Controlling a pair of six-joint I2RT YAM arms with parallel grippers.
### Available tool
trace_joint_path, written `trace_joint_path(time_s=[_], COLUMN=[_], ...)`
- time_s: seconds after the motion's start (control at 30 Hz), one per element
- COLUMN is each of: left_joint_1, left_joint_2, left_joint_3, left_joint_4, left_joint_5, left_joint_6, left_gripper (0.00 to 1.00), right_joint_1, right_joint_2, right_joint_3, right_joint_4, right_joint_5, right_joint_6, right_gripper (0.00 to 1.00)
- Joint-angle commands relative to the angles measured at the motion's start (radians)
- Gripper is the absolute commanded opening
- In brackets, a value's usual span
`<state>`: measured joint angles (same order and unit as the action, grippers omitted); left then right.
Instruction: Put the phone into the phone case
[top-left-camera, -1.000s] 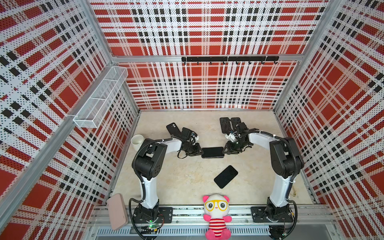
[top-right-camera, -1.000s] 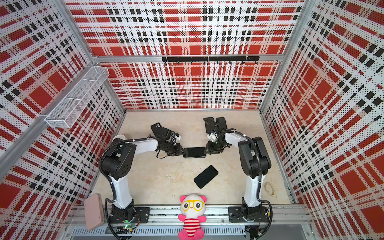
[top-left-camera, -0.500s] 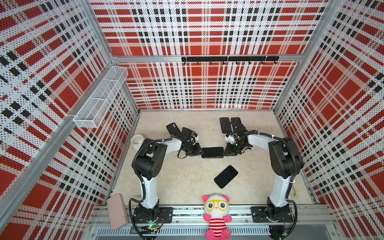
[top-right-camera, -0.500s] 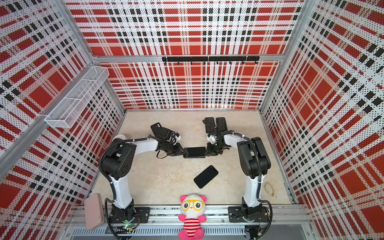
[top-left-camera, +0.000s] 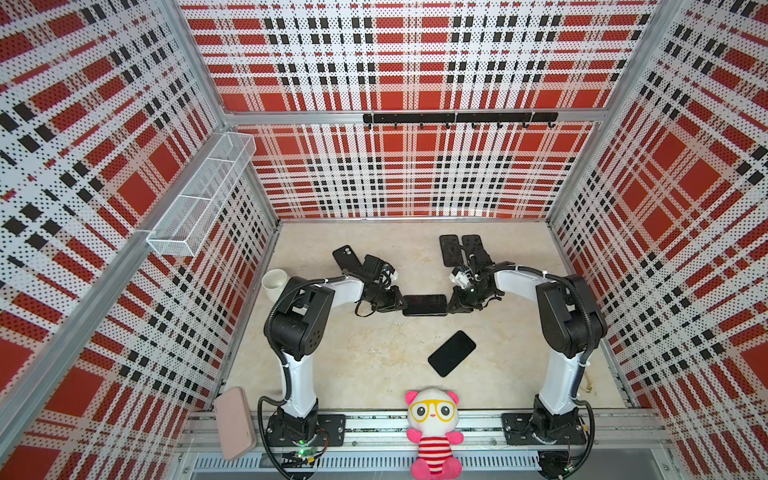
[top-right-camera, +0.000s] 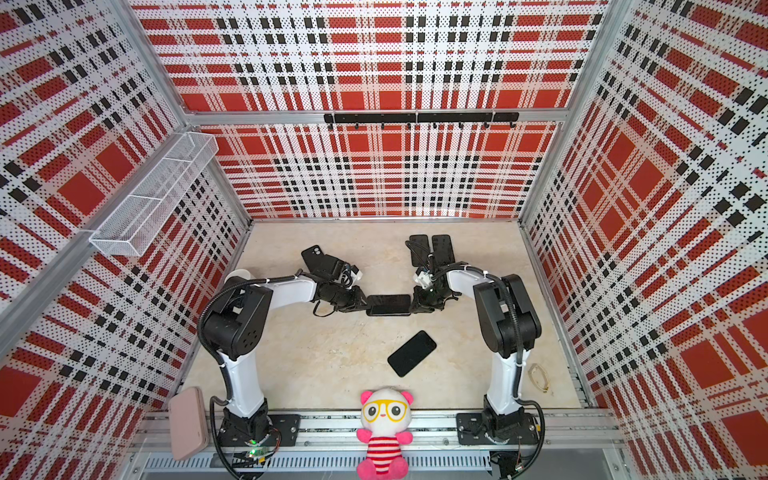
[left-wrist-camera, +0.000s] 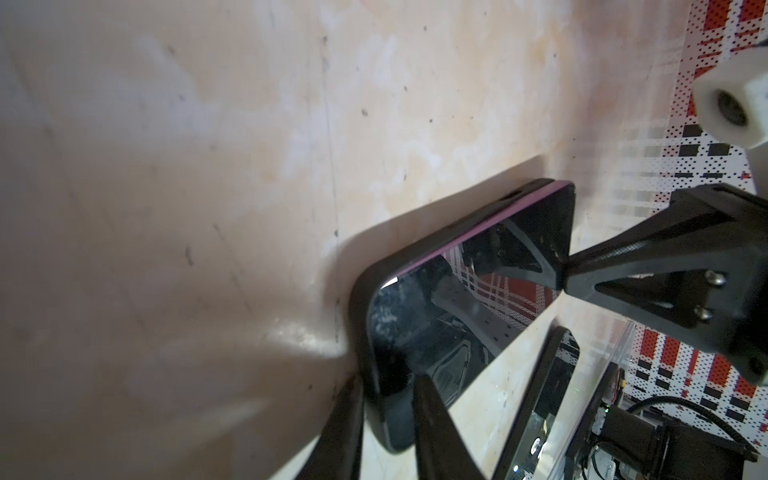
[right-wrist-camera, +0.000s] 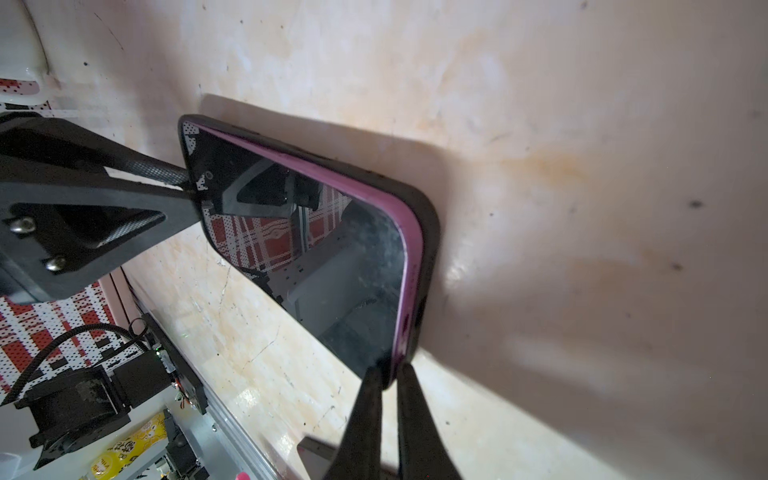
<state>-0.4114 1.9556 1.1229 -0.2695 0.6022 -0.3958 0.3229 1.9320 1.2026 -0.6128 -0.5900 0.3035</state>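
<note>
Right claw (right-wrist-camera: 388, 375) now pinched onto phone (top-left-camera: 424, 304) end; left claw (left-wrist-camera: 387, 385) grip unchanged.

At the right gripper (right-wrist-camera: 389, 370) tips, the flat black phone (right-wrist-camera: 332, 257) has shiny, mirror-like glass — its black case (right-wrist-camera: 430, 232) looks dull.
</note>
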Motion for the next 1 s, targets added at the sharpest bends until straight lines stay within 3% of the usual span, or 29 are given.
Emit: trace_joint_path(time_s=[0.0, 0.37, 0.97], left_joint_1=[-0.036, -0.041, -0.038], left_joint_2=[0.021, 0.027, 0.035], left_joint_3=[0.011, 0.012, 0.012], left_joint_4=[0.003, 0.005, 0.007], left_joint_5=[0.031, 0.039, 0.046], left_joint_6=[0.005, 0.003, 0.000], left_gripper=[0.25, 0.25, 0.24], right_joint_1=[0.061, 0.136, 0.253], right_joint_2=[0.052, 0.137, 0.282], right_joint_3=[-0.004, 0.003, -0.059], right_joint_4=[0.038, 0.023, 0.000], right_joint_5=[-0.013, 0.036, 0.267], right_joint_6=[0.008, 0.040, 0.102], right_gripper=[0.10, 0.09, 0.11])
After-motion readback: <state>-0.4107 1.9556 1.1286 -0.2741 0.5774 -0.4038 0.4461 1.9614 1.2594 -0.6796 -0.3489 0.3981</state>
